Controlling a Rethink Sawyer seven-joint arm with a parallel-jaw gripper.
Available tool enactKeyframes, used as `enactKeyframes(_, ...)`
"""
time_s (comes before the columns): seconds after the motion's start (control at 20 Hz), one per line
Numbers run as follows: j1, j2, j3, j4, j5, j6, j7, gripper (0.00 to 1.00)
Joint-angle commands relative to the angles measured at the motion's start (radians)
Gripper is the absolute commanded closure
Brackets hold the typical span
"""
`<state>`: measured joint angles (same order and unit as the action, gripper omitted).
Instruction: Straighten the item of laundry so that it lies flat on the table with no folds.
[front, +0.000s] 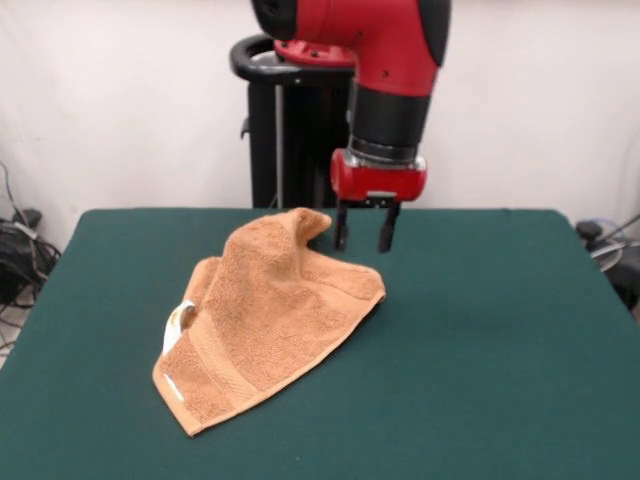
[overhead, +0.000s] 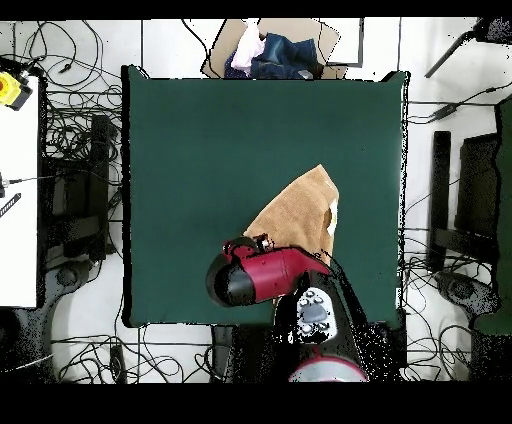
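The orange-tan towel (front: 268, 312) lies crumpled and folded on the dark green table (front: 480, 340). Its far corner is raised in a peak. A white label (front: 178, 322) shows at its left edge, and a border band runs along the near corner. My gripper (front: 361, 236) hangs just right of the raised far corner, fingers (front: 385, 232) apart and empty, above the cloth's edge. In the overhead view the towel (overhead: 298, 210) lies right of the table's (overhead: 200, 150) centre, partly hidden under my arm (overhead: 255, 275); the gripper itself is only partly hidden there.
The black pedestal (front: 285, 130) stands behind the table's far edge. A cardboard box with clothes (overhead: 270, 50) sits beyond the table's top edge in the overhead view. Cables (overhead: 70, 120) lie on the floor all around.
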<state>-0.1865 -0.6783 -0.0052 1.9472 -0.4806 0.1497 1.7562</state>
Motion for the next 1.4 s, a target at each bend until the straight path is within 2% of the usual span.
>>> enactKeyframes(0.05,0.084,0.212,-0.081,-0.083,0.0,0.034,0.163,0.0)
enactKeyframes(0.2,0.133,0.302,-0.142,-0.145,0.018,0.041,0.188,0.0)
enactKeyframes(0.35,0.162,0.344,-0.176,-0.17,0.038,0.05,0.191,0.0)
enactKeyframes(0.7,0.191,0.39,-0.214,-0.201,0.078,0.06,0.195,0.0)
enactKeyframes(1.2,0.222,0.41,-0.252,-0.219,0.125,-0.093,0.217,0.0)
enactKeyframes(1.25,0.23,0.414,-0.262,-0.22,0.131,-0.113,0.224,1.0)
enactKeyframes(1.4,0.222,0.401,-0.26,-0.217,0.132,-0.12,0.206,1.0)
